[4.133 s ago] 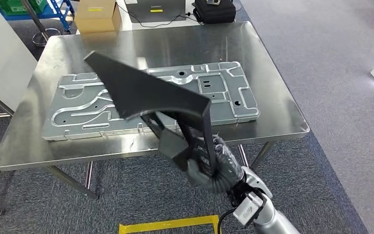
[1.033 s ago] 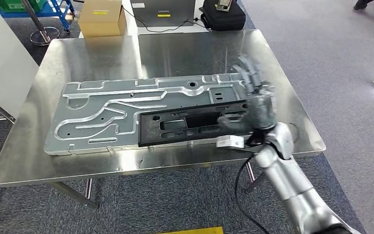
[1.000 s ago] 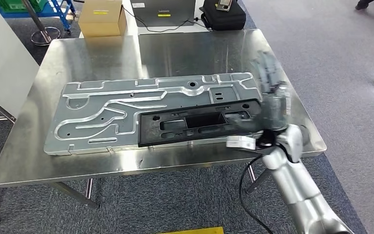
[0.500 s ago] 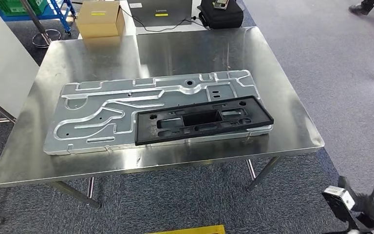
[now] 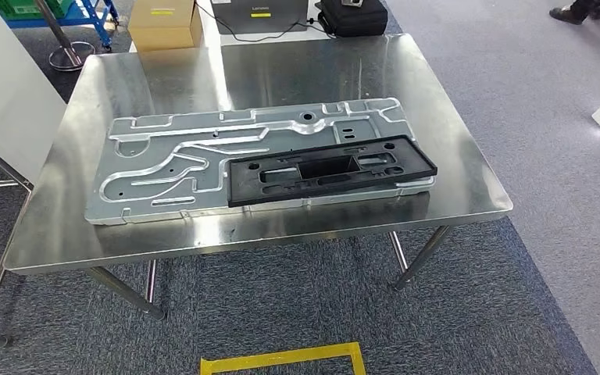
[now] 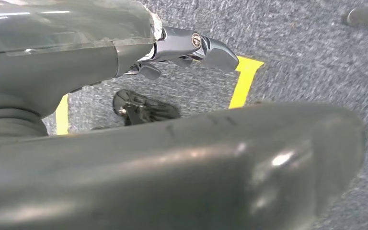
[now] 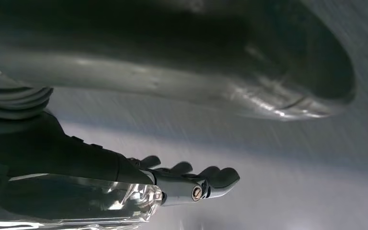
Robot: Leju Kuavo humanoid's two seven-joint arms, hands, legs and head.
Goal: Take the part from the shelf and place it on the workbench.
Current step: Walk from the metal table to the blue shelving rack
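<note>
The black plastic part, a long frame with cut-outs, lies flat on the right half of the silver machined plate. That plate rests on the steel workbench. In the left wrist view my left hand hangs over grey carpet, fingers stretched out, holding nothing. My right hand in the right wrist view is also empty, its fingers extended apart from the thumb over a blurred grey surface.
A cardboard box, a laptop and a black bag stand beyond the bench's far edge. A white cabinet is at the left. Yellow floor tape lies before the bench. A person's shoe shows far right.
My right hand carried the black part, laid it on the plate, let go, and dropped out of the head view. The camera has shifted slightly.
</note>
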